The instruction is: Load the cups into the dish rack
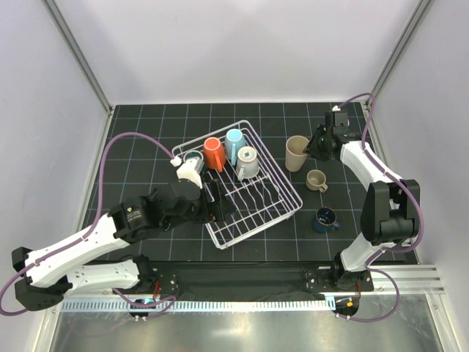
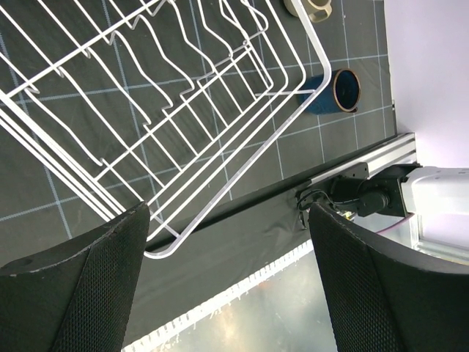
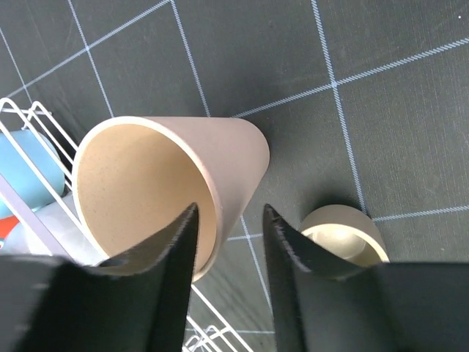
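Three cups stand on the black gridded mat (image 1: 146, 147) outside the dish rack (image 1: 282, 199) in the top view: a tall beige tumbler (image 1: 296, 153), a small olive-beige cup (image 1: 316, 180) and a navy mug (image 1: 325, 218), all to the rack's right. Inside the rack's far end sit an orange cup (image 1: 214, 154), a light blue cup (image 1: 234, 139) and a grey-white cup (image 1: 248, 163). A dark teal cup (image 1: 195, 155) shows at the rack's left corner, half hidden behind the left arm's wrist. The left gripper (image 1: 218, 204) hangs over the rack's near-left side. The right gripper (image 1: 314, 149) is at the tumbler's rim, and its jaws are too small to read here.

From the left wrist, the left gripper (image 2: 229, 220) is spread wide with nothing between its fingers. Below it lie the rack's bare tines and near corner. The navy mug appears beyond the rack wall, and a pale cup at the top edge is cut off.

From the right wrist, the right gripper (image 3: 231, 213) straddles the tumbler's wall, one finger inside the mouth and one outside. A sliver of mat shows between the outer finger and the wall, so the jaws are released, not clamped. The olive-beige cup peeks out beside the outer finger, partly covered by it. The light blue cup is cropped at the left edge behind rack wires.
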### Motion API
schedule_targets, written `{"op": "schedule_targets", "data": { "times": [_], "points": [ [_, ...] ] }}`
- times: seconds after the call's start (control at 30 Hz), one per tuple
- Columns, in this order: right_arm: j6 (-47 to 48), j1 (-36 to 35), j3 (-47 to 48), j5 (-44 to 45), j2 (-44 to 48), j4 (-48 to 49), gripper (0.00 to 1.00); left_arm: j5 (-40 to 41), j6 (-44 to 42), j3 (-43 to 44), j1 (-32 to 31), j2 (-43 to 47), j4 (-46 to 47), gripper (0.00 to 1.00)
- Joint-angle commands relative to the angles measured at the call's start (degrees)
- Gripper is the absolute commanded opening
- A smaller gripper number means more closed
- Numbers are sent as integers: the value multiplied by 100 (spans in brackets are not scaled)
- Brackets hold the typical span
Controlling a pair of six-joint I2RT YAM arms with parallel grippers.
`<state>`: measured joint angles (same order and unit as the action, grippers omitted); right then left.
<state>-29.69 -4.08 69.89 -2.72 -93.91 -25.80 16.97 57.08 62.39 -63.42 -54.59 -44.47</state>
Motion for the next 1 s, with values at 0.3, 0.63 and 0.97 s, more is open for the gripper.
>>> {"op": "schedule_targets", "data": {
  "times": [0.3, 0.63, 0.97],
  "points": [
    [165, -294, 455, 489, -40, 50, 4, -18, 365, -218, -30, 317, 52, 85],
    [692, -1400, 658, 2072, 1435, -540, 4, -124, 550, -298, -30, 580, 157, 85],
    [852, -3720, 148, 2934, 3449, -1216, 4, -185, 875, -245, -30, 712, 797, 81]
  ]
}}
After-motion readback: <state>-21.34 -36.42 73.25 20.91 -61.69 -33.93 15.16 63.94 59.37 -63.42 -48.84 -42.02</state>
